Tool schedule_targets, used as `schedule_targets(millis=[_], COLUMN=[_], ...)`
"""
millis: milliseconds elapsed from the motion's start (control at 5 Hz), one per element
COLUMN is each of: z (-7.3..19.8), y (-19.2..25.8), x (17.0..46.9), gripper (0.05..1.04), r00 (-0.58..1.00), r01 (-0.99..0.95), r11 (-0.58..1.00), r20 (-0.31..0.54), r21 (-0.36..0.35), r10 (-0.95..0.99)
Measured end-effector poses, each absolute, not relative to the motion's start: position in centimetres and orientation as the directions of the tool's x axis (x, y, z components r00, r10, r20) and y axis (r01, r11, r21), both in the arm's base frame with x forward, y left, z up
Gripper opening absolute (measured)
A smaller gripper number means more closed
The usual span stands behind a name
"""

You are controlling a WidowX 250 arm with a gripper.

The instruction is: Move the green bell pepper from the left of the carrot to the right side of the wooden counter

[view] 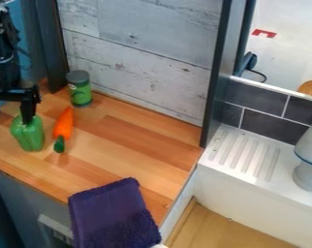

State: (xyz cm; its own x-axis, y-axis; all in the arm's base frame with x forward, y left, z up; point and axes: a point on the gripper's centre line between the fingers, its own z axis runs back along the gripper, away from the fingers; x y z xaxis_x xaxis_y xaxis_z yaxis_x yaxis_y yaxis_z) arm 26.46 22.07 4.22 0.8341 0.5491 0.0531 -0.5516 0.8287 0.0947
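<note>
3 toy-like items are set out on the wooden tabletop [139, 140]: a green bell pepper [29, 135], an orange carrot [63, 125] and a green can [81, 92] with a grey lid. The pepper is placed upright near the left edge of the view, just beside the carrot. Above it the black pincer [11, 114] is held, its fingers spread wide, 1 of them close over the pepper's top; whether contact is made cannot be told. No item is seen between the fingers.

The pepper is judged to be light and hollow, of fairly stiff plastic, unlikely to be broken but apt to be slipped on where its glossy skin is rounded. It is best gripped across 2 opposite sides at mid-height, where purchase may be given by the lobes and grooves. The carrot is tapered and smooth, laid with its dark green top towards the camera, and could be rolled if nudged. The can is cylindrical and stood upright near the panel [146, 58] of pale, grained boards. A purple towel [110, 213], soft and thick-piled, is draped over the front edge. Ridges are moulded into the white drainboard [242, 155] at right
</note>
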Motion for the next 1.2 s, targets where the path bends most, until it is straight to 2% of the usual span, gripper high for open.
schedule_targets(millis=[400,600,800,1000,1200], z=[4.2,4.2,4.2,6.5,9.9], y=[21.7,21.7,21.4,18.9,14.2], x=[26.7,26.7,26.7,27.8,29.3], gripper=[0.441,0.237,0.136,0.112,0.111], r00=[0.827,0.827,0.827,0.848,0.9], r01=[-0.562,-0.562,-0.562,-0.528,-0.43], r11=[0.824,0.824,0.826,0.849,0.903], r20=[0.051,0.051,0.042,0.058,0.078], r21=[0.066,0.065,0.053,0.021,0.002], r10=[0.56,0.56,0.56,0.526,0.428])
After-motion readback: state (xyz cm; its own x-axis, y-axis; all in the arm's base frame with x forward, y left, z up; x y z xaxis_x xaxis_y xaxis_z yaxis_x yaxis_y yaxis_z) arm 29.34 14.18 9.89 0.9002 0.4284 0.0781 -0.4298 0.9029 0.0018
